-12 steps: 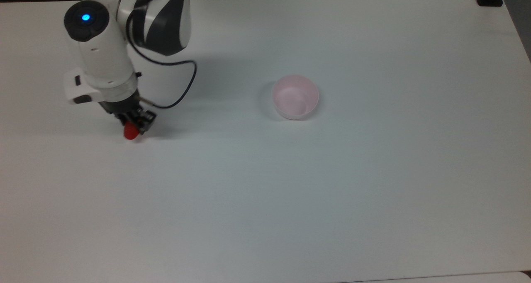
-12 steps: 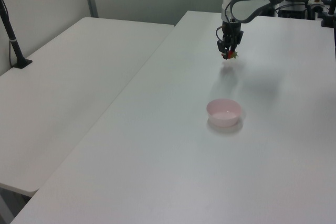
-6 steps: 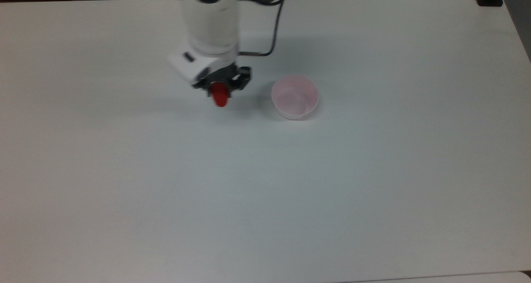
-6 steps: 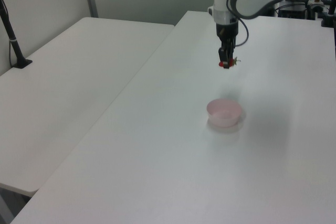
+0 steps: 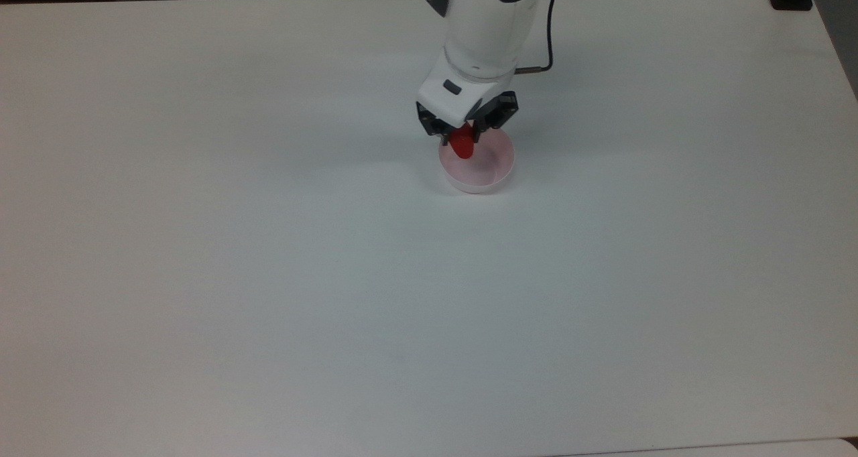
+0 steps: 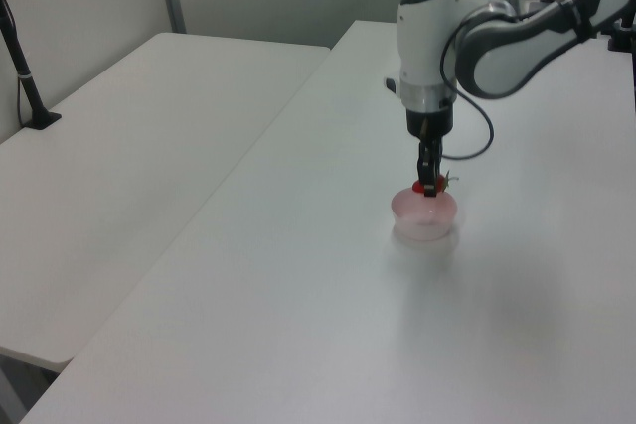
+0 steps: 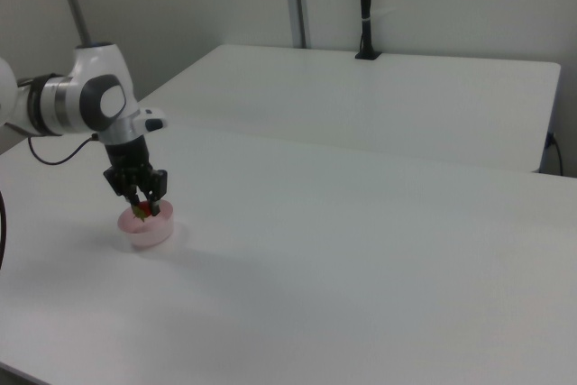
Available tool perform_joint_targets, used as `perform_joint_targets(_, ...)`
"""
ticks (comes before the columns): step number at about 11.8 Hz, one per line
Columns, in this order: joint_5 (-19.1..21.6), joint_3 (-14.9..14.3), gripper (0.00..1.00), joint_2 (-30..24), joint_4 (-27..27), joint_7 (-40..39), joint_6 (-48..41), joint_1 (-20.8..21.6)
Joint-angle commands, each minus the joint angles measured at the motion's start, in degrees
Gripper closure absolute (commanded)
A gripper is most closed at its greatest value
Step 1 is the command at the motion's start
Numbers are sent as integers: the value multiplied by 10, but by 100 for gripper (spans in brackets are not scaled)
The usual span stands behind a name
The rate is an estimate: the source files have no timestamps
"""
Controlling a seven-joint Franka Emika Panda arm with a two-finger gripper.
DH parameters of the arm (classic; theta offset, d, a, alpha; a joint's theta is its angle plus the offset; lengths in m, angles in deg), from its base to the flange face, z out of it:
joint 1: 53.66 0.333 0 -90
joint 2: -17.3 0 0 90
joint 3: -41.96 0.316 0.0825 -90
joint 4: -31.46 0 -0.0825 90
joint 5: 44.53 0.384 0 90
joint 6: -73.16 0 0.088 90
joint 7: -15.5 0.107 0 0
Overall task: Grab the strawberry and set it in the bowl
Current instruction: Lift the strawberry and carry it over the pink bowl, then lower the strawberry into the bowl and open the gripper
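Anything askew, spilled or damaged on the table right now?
Nothing stands out. The pink bowl sits upright on the white table, and the tool holds the strawberry over the bowl's rim. No spills or damage show.

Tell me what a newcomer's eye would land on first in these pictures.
The red strawberry stands out first, the one bright spot on the white table, pinched in the robot's hand. It hangs right over the pale pink bowl, near the far middle of the table in the top view. The bulky white arm reaching down to it draws the eye next.
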Motion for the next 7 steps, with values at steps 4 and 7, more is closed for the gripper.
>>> perform_joint_targets(4,-9,12,42,6,45,59,83,3)
perform_joint_targets(7,-6,6,0,-20,13,63,14,-4)
